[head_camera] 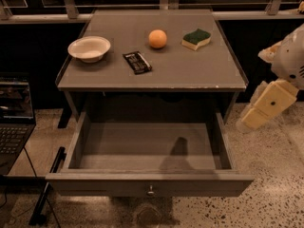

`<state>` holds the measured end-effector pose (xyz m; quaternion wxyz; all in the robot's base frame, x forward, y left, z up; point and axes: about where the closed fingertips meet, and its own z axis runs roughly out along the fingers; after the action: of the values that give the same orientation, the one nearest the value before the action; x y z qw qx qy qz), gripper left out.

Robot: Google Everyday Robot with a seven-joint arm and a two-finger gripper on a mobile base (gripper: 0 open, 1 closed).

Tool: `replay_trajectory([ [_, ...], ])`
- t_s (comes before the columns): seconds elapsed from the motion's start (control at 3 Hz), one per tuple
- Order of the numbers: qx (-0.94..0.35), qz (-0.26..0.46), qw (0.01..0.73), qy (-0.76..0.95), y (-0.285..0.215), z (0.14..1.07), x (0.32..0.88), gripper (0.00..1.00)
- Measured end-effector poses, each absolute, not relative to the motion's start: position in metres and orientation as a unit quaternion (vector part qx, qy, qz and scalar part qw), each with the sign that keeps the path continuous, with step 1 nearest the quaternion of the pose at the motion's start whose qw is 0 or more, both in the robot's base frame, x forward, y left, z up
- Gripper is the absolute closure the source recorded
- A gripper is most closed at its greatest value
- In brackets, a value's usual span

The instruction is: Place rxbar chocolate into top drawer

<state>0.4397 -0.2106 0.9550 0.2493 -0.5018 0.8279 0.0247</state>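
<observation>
The rxbar chocolate [137,62], a flat black wrapper, lies on the grey table top [190,72] between the white bowl and the orange ball. The top drawer [149,184] is pulled wide open below the table, and nothing lies inside it. Its small metal knob [150,191] shows at the centre of the front panel. My cream gripper and white arm show at the right edge, beside the table and apart from it. My gripper is open.
A white bowl [89,48] sits at the table's left. An orange ball [157,38] and a green-and-yellow sponge [196,38] sit at the back. A laptop [13,122] sits on a dark stand at the left. The floor is speckled.
</observation>
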Motion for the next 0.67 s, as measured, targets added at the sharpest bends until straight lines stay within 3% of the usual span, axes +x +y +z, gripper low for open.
replay_trajectory([
  [0.33, -0.467, 0.04, 0.296, 0.833, -0.2021, 0.9651, 0.4519, 0.0],
  [0.67, -0.472, 0.034, 0.295, 0.83, -0.2024, 0.9661, 0.4529, 0.0],
])
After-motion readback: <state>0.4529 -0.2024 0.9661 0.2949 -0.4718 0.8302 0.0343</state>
